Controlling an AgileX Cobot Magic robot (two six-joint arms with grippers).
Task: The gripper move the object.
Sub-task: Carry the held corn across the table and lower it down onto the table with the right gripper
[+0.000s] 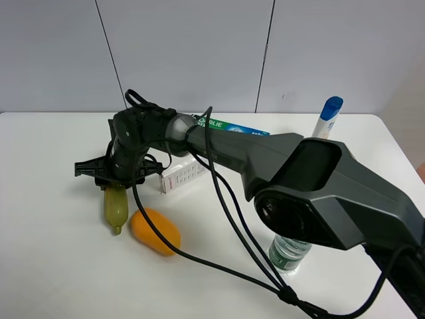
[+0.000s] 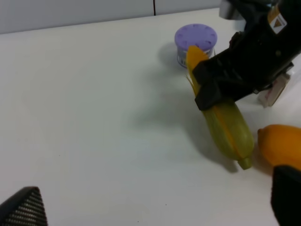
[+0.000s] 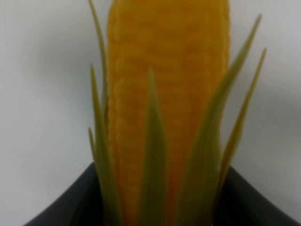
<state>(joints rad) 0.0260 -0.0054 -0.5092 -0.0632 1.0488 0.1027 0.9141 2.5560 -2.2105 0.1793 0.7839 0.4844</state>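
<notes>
The toy corn cob (image 1: 115,206) lies with its green husk end toward the front of the table and its yellow kernel end under my right gripper (image 1: 111,174). That black gripper has reached across to the left side and is shut on the cob's middle. The left wrist view shows the same grip (image 2: 212,96) on the corn (image 2: 230,132). In the right wrist view the corn (image 3: 164,94) fills the frame between the black fingers (image 3: 70,207). My left gripper (image 2: 155,207) is open and empty, apart from the corn; it is out of the exterior view.
An orange mango (image 1: 155,230) lies just right of the husk end (image 2: 282,143). A purple-lidded tub (image 2: 196,42) stands behind the corn. A white box (image 1: 182,174), a green-blue box (image 1: 232,127), a blue-capped bottle (image 1: 327,116) and a water bottle (image 1: 289,254) are further right.
</notes>
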